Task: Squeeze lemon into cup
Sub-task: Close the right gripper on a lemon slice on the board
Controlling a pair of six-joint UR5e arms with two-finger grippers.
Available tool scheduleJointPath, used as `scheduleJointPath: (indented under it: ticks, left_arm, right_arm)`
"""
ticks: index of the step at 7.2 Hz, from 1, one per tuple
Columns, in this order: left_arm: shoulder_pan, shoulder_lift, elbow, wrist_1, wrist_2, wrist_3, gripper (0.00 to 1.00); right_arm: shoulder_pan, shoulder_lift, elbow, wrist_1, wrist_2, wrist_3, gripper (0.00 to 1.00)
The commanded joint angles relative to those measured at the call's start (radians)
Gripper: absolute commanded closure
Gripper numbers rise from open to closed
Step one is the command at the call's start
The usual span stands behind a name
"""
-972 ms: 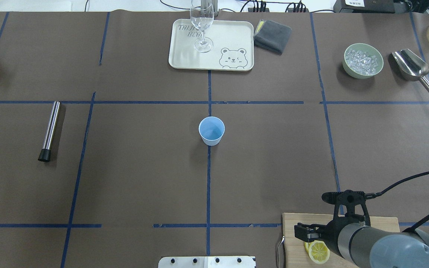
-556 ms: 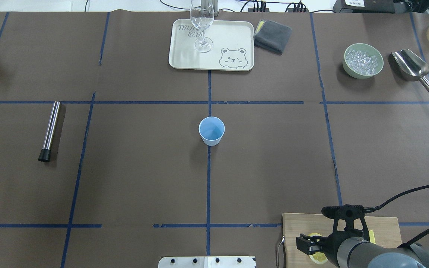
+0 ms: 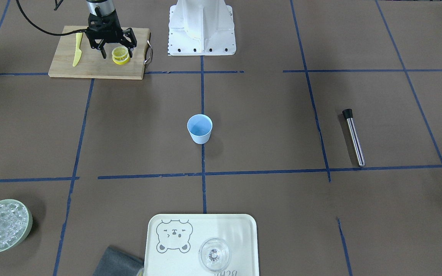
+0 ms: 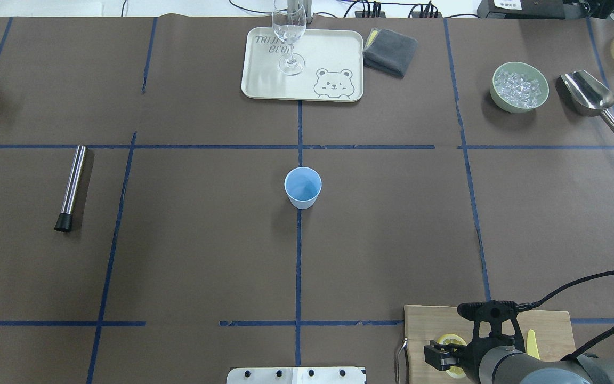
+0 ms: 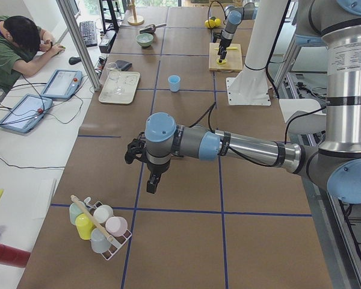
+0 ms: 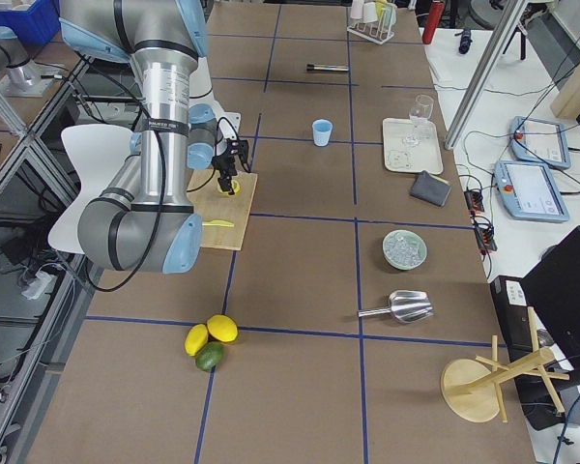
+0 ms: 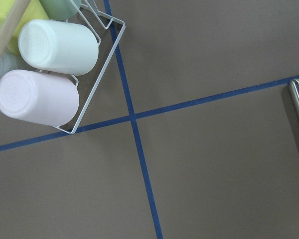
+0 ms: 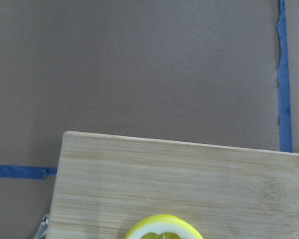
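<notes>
- Light-blue plastic, the cup [image 4: 303, 188] stands upright in the middle of the bench [image 4: 205, 256], on the centre strip of blue tape, with nothing visible inside it.
- Bare brown paper lies all round the cup in the overhead view, and nothing stands near it on any side.
- The lemon [image 3: 121, 55], a cut piece, lies on a wooden board [image 3: 90, 65] at 5 o'clock from the cup in the overhead view. It sits near the board's 9 o'clock edge, where a metal handle sticks out.
- The right hand [image 3: 116, 50] points down over the lemon with its fingers spread wide, one on each side. Whether they touch the peel cannot be told.
- A yellow knife [image 3: 77, 48] lies on the same board, just beyond the hand on the side away from the handle.
- At 12 o'clock from the cup, well apart, a cream tray [image 4: 328, 53] carries a stemmed glass [image 4: 289, 32]. A grey cloth [image 4: 390, 50] lies just beside the tray's 3 o'clock edge.
- At 2 o'clock are a green bowl [image 4: 496, 96] of ice and a steel scoop [image 4: 589, 96].
- At 9 o'clock lies a steel rod [image 4: 72, 184] with a black tip.
- The left hand [image 5: 151, 180] hangs beyond the rod, near a wire rack [image 5: 117, 250] of cups. Whether its fingers are wide or narrow cannot be told.
</notes>
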Motion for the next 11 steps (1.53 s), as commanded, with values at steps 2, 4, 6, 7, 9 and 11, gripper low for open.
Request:
scheduleJointPath:
  ticks: [2,4,6,7,9,11]
  left_arm:
    - [0.000,0.000,-0.002,0.000,0.000,-0.001,0.00]
    - [0.000,0.000,-0.002,0.000,0.000,-0.001,0.00]
    - [0.000,0.000,-0.002,0.000,0.002,-0.001,0.00]
    - [0.000,0.000,0.000,0.000,0.002,-0.001,0.00]
    - [0.000,0.001,0.000,0.000,0.002,-0.001,0.00]
    - [0.000,0.001,0.000,0.000,0.002,-0.001,0.00]
  right_arm:
    - [-0.016,0.001,-0.010,0.000,-0.002,-0.001,0.07]
    - [-0.025,0.001,-0.010,0.000,-0.002,-0.003,0.08]
    - [-0.036,0.003,-0.010,0.000,-0.010,-0.003,0.11]
    - [-0.036,0.003,-0.012,0.000,-0.010,-0.003,0.12]
    - [-0.041,0.003,-0.017,0.000,-0.010,-0.006,0.20]
    - [-0.039,0.003,-0.018,0.000,-0.010,-0.012,0.22]
